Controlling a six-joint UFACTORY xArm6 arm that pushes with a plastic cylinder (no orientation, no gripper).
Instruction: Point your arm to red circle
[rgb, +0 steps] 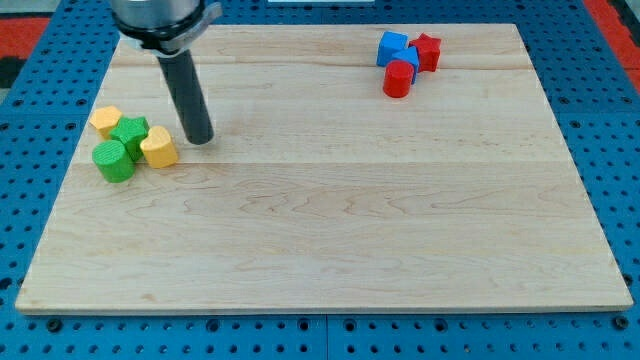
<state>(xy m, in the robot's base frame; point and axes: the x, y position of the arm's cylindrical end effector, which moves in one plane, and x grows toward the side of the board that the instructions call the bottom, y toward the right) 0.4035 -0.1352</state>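
The red circle (398, 78) is a short red cylinder near the view's top right, touching two blue blocks (392, 48) (410, 58) and close to a red star-shaped block (428, 50). My tip (199, 139) rests on the board at the view's left, far from the red circle. It stands just right of a yellow heart-shaped block (159, 147).
At the view's left lie a green star-shaped block (130, 131), a green cylinder (113, 160) and a yellow block (105, 120). The wooden board (330, 220) sits on a blue pegboard surface (610, 150).
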